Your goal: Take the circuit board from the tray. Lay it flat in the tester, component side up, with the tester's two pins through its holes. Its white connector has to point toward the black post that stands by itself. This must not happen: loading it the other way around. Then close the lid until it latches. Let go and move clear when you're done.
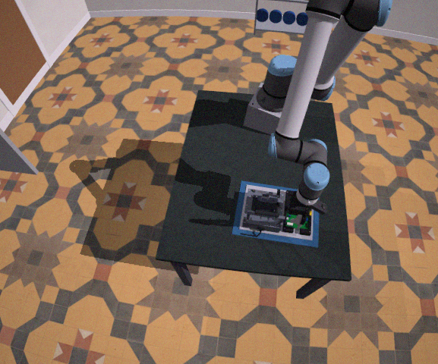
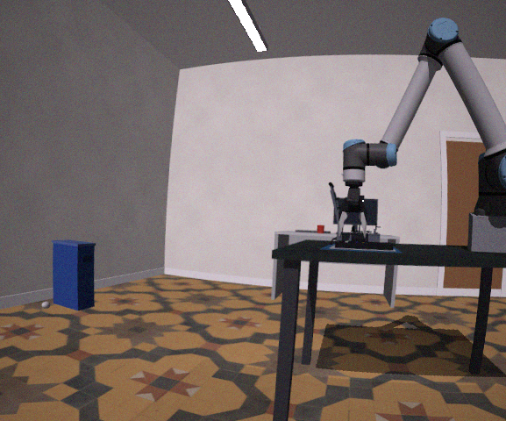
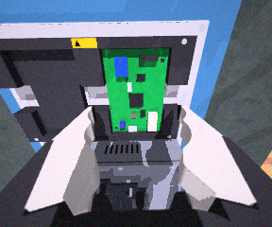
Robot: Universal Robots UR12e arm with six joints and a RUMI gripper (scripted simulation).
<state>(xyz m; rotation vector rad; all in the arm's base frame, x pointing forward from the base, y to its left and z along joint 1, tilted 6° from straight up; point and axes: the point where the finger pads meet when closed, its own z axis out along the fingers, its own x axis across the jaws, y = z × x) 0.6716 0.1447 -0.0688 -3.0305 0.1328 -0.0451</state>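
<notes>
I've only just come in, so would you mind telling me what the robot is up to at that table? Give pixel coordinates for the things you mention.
The robot arm has its gripper [image 1: 304,219] [image 2: 352,233] [image 3: 136,107] open above the tray [image 3: 46,71], with nothing held. The green circuit board [image 1: 297,220] [image 3: 147,95] lies in the tray, component side up. It seems about to pick it up for the tester [image 1: 263,223] [image 3: 161,153] alongside. The board isn't loaded yet.

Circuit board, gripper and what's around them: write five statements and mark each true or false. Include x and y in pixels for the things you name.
1. The circuit board [image 1: 297,221] [image 3: 147,90] lies component side up in the tray [image 1: 306,231] [image 3: 46,71]. True.
2. The gripper [image 1: 300,216] [image 2: 352,231] [image 3: 136,107] is shut on the board. False: it is open.
3. The board is blue. False: it is green.
4. The tray bears a yellow label [image 3: 84,43]. True.
5. The red cup [image 2: 320,228] stands on the floor. False: it stands on the far desk [image 2: 390,281].
</notes>
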